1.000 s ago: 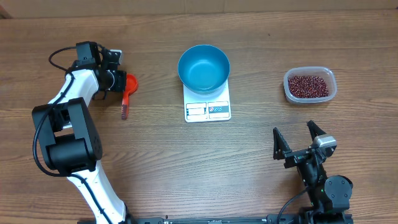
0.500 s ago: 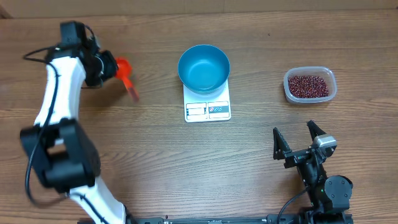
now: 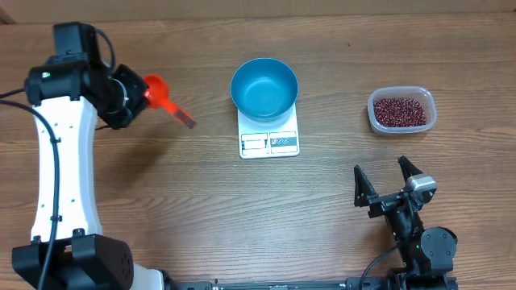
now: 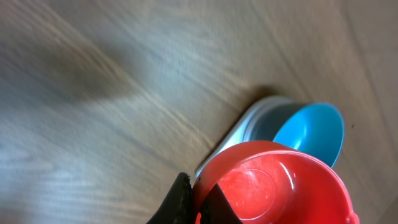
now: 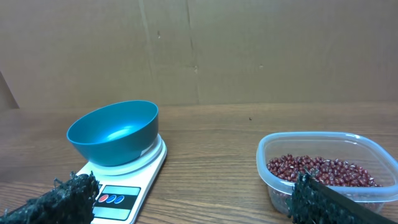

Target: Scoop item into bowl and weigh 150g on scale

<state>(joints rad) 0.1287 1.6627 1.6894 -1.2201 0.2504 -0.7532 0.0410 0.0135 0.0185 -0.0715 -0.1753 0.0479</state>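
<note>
A red scoop (image 3: 159, 90) hangs above the table's left side, its handle pointing toward the scale. My left gripper (image 3: 139, 93) is shut on the scoop's cup rim; the left wrist view shows the rim pinched between the black fingers (image 4: 180, 200), with the empty red cup (image 4: 280, 186) filling the lower frame. The blue bowl (image 3: 264, 87) stands empty on the white scale (image 3: 269, 142) at centre back. The beans (image 3: 398, 111) lie in a clear tub at the back right. My right gripper (image 3: 387, 184) rests open near the front right, facing the bowl (image 5: 115, 132) and beans (image 5: 317, 171).
The clear plastic tub (image 3: 430, 121) stands right of the scale, about a hand's width away. The scale's display and buttons (image 5: 112, 199) face the front edge. A cardboard wall (image 5: 249, 50) closes off the back of the wooden table (image 3: 242, 209).
My left arm has lifted the scoop off the table and swung it up, the handle turning from pointing down to pointing right toward the scale. The right arm has not moved.
</note>
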